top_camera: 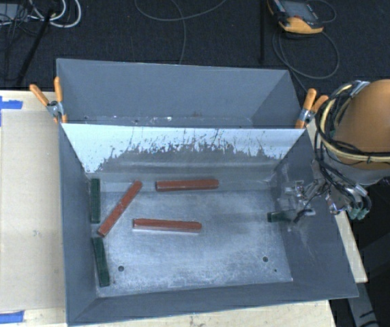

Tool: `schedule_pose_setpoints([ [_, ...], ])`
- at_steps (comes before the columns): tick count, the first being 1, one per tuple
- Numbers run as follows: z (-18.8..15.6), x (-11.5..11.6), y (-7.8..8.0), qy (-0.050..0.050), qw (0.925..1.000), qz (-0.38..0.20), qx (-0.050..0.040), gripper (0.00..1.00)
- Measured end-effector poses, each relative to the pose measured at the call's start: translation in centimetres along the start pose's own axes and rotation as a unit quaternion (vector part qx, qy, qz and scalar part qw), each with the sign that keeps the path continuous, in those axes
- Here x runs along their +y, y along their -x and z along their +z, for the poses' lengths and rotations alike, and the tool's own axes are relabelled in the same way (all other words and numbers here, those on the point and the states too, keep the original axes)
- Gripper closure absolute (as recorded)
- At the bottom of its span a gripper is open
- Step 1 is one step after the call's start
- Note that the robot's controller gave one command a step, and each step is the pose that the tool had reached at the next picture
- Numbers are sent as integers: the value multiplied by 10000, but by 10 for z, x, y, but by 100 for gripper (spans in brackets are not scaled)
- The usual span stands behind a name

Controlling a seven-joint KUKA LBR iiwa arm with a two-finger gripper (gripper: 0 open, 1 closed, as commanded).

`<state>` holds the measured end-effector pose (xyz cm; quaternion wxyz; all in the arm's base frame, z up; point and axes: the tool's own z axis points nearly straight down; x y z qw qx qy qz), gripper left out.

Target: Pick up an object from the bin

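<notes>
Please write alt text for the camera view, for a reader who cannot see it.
The robot's gripper hangs at the right side of a grey metal bin, with a dark green piece at its fingers. Three red-brown bars lie left of centre, two dark green bars by the left wall.

The grey metal bin (215, 257) carried five pieces on its floor. The rear red-brown bar (187, 184), diagonal red-brown bar (120, 208) and central red-brown bar (166, 226) lay apart; the upper green strip (95, 199) and lower green strip (101, 261) lay along the left wall
</notes>
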<state>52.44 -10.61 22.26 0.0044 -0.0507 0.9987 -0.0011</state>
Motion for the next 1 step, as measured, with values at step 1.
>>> schedule_pose_setpoints([
  [1, 1, -7, 21, 16, 9937, -1124, 32, 100],
])
